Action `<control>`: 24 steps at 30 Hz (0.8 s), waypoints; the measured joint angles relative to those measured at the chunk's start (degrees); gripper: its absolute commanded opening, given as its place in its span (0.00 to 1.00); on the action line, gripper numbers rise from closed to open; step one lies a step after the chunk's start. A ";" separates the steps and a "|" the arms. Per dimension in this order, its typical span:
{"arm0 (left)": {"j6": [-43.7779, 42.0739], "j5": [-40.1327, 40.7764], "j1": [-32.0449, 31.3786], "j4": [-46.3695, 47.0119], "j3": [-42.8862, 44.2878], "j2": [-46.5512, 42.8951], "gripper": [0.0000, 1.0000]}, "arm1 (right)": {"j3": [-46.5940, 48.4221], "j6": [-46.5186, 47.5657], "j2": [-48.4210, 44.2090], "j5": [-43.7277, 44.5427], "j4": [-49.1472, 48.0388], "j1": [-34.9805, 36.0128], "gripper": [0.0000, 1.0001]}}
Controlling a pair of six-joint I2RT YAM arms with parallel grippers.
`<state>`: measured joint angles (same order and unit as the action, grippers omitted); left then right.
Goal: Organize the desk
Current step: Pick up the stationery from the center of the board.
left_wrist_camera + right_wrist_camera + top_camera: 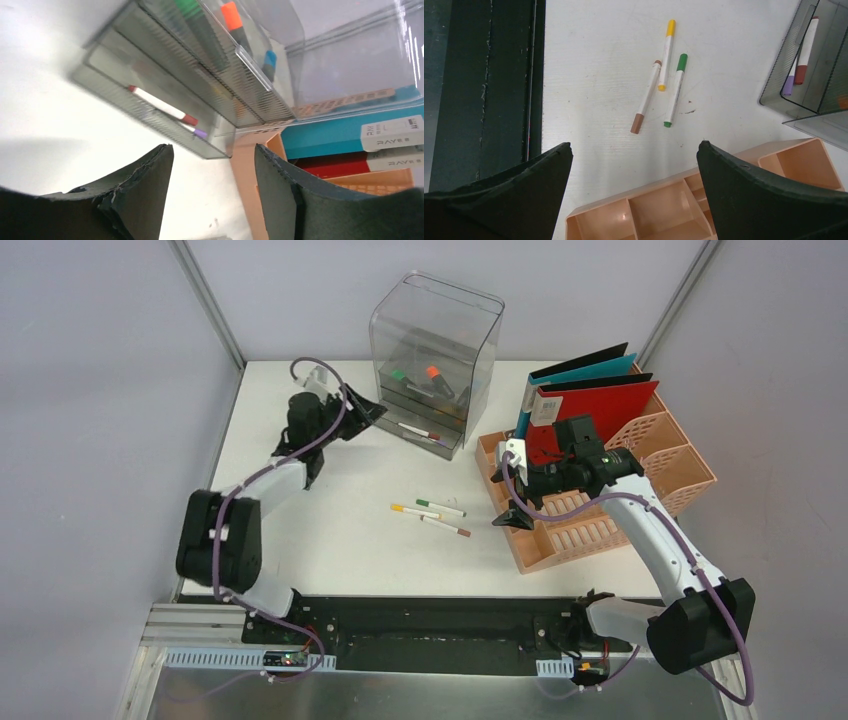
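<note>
Desk (330,540) fills the middle of the overhead view, a white rectangle between grey walls. Its long axis runs left to right and its black and metal front edge (420,615) faces the arm bases.

Near the middle of the white top lie three markers close together, each roughly along the desk's length: a yellow-capped marker (413,510), a green-capped marker (440,506) and a brown-capped marker (447,528) nearest the front.

Just right of them the right gripper (508,488) hangs over the near left corner of the peach file rack (640,490). Its fingers are spread wide with nothing between them. Its wrist camera looks down on the rack's front compartments and the three markers.

The rack sits on the desk's right side, turned at an angle. A red folder (600,408) and a teal folder (585,367) stand on edge in its far slots.

Toward the far left, the left gripper (365,412) points at the clear grey drawer box (432,340), jaws parted and empty. The box stands at the far edge, centre. Its bottom drawer (425,435) is pulled out toward the gripper and holds a red-capped marker (162,106) with a purple-capped one beside it. The upper drawers show green, orange and blue caps.
</note>
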<state>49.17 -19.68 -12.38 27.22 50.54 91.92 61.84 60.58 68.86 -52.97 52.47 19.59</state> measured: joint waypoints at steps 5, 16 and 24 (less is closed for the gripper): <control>-12.04 1.88 2.91 -16.24 -0.26 -12.57 0.76 | 0.02 0.00 0.00 -0.11 0.17 0.00 0.99; -41.72 11.30 2.69 -51.84 12.11 -15.93 0.85 | 0.42 -0.02 -0.02 -1.44 0.22 0.00 0.99; -53.92 16.57 2.91 -63.47 16.00 -10.82 0.95 | 0.44 -0.02 0.00 -1.49 0.17 0.00 0.99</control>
<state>-4.75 -3.11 -9.47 -36.25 66.54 81.10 62.28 60.55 68.86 -54.46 52.64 19.59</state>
